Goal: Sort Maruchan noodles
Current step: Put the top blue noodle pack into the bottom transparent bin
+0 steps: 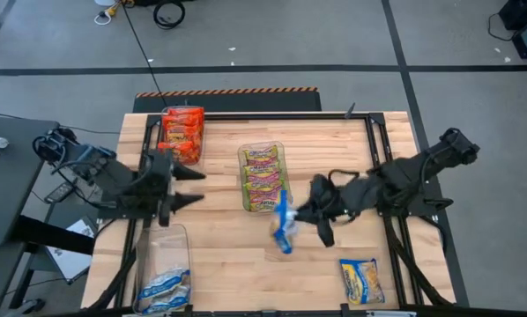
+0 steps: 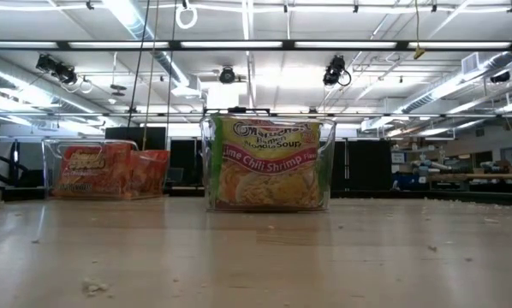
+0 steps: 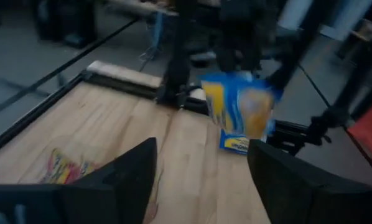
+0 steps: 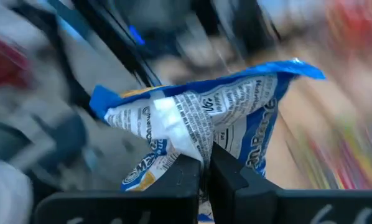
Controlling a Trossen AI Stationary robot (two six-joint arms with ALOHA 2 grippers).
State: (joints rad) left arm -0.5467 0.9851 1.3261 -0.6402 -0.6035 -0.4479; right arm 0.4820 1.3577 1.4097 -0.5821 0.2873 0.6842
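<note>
Packet (image 4: 204, 134): blue-yellow-white crinkly plastic, creased and bunched at one edge, raised above mid-table beside the bin of yellow-pink-green packets (image 1: 262, 178). Right gripper (image 4: 206, 167) fingers closed tight on that bunched edge. Left gripper (image 1: 193, 187) fingers spread wide, holding nothing, facing the packet

Blue-yellow packet (image 3: 241, 112), seemingly held aloft.

far-left bin (image 1: 182, 132): packets inside | centre bin (image 1: 263, 176): packets inside | near-left bin (image 1: 162, 273): packet inside | held packet (image 1: 284, 222): right of centre bin | loose packet (image 1: 362, 280): tabletop (image 1: 237, 264), near right
</note>
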